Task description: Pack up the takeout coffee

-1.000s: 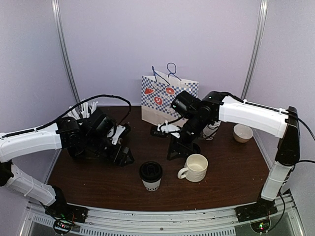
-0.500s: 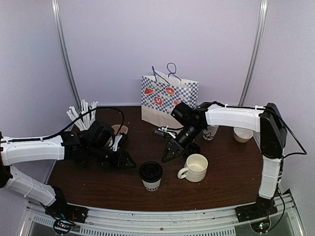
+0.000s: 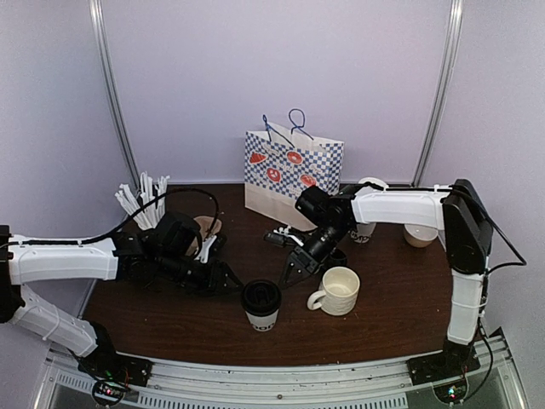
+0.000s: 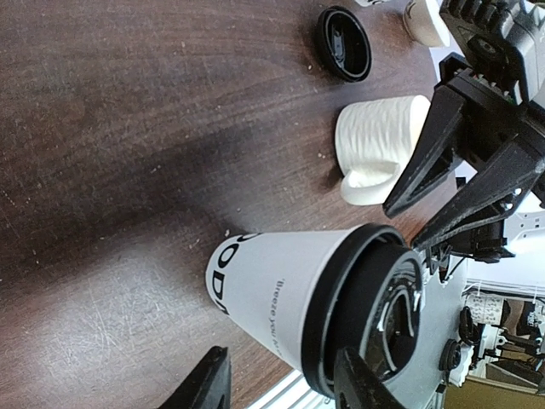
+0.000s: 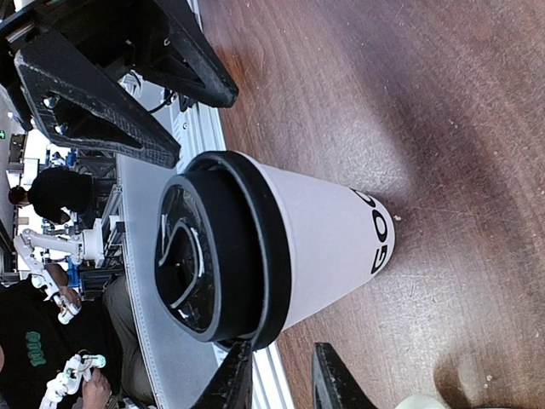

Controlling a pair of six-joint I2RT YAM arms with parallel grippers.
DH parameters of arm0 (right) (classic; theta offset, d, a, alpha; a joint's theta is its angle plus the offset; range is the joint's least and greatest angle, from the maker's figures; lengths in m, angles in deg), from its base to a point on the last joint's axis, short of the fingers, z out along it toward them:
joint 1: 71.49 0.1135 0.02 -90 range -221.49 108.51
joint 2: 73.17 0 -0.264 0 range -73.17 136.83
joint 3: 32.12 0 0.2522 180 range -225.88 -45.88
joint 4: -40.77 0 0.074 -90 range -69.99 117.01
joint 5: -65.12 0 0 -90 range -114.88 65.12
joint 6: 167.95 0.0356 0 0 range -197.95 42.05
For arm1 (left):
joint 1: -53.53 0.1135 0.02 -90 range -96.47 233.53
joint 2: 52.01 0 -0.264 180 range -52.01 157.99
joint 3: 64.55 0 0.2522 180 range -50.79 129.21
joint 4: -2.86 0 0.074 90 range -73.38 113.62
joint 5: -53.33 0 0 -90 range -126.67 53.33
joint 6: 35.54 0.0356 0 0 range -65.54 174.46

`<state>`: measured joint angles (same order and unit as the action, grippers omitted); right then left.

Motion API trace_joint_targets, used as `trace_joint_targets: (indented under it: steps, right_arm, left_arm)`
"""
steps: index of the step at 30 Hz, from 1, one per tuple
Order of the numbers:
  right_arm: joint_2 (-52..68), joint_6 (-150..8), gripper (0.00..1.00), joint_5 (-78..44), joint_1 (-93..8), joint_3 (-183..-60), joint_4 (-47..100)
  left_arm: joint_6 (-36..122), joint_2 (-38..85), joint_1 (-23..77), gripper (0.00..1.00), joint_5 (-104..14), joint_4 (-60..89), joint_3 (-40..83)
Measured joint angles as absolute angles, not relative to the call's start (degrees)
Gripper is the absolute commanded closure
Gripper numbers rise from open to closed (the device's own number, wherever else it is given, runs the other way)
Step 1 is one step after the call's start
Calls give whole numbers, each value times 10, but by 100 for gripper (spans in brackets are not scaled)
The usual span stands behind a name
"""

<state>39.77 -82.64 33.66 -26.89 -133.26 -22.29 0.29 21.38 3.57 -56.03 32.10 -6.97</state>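
Left gripper and right gripper both stand with jaws apart, arms stretched low over our table, flanking the lidded takeout coffee; whether either one touches it, we cannot tell.

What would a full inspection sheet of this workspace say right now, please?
Surface: dark brown wooden table, light specks, no spills seen.
Job's things: white paper cup with black plastic lid upright near the front; second printed white cup partly hidden behind the right arm; blue-checked paper gift bag upright at the back.
Clutter: white ceramic mug, loose black lid, small white bowl, bundle of white straws.
Grippers: left gripper and right gripper flank the lidded cup, both open, neither gripping.
Cables: black cable loops above the left arm.
Surroundings: pale lilac walls.
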Motion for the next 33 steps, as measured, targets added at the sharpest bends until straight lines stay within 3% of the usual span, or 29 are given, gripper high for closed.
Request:
trace_joint_targets:
  steps: [20,33]
  right_arm:
    - [417,-826,66,369,-263,-1333,-224]
    - [439,-807,71,365,-259,-1342,-246]
  left_arm:
    - [3,230,37,56,-572,291,-87]
    - [4,237,39,60,-569,257,-105]
